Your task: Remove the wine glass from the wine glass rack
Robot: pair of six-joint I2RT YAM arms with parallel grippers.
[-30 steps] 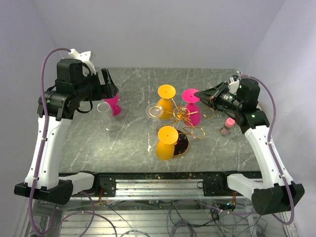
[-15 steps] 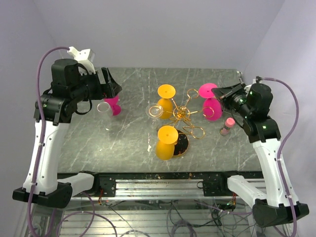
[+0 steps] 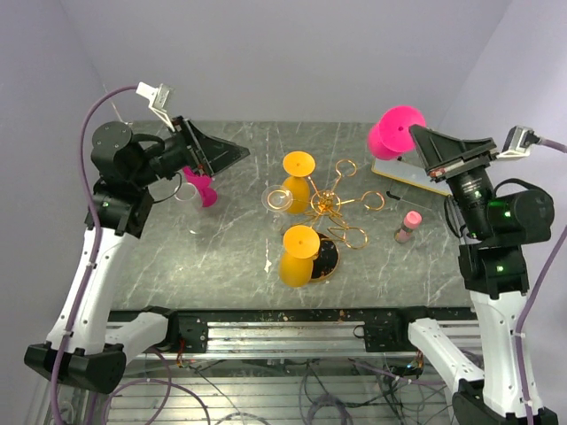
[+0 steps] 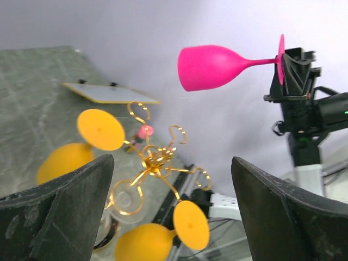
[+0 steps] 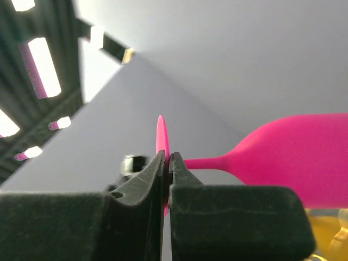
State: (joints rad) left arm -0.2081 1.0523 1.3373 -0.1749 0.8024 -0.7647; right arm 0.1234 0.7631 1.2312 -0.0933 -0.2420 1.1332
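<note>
The gold wire wine glass rack [image 3: 328, 205] stands mid-table on its round dark base [image 3: 328, 258]; it also shows in the left wrist view [image 4: 155, 160]. Two orange wine glasses [image 3: 299, 177] [image 3: 297, 255] and a clear one [image 3: 277, 199] hang on it. My right gripper [image 3: 418, 140] is shut on the foot [image 5: 161, 142] of a pink wine glass [image 3: 394, 133], holding it sideways high above the table's right side, clear of the rack. That glass also shows in the left wrist view [image 4: 209, 66]. My left gripper [image 3: 232, 152] is open and empty, raised and pointing toward the rack.
Another pink glass [image 3: 202, 186] and a clear glass [image 3: 188, 195] stand on the table's left part under the left arm. A flat pale board [image 3: 403, 173] lies at the back right. A small pink bottle [image 3: 408, 226] stands right of the rack.
My right gripper has pulled the pink glass off the rack and lifted it up and to the right. My left gripper has swung up from the left pink glass toward the rack.
</note>
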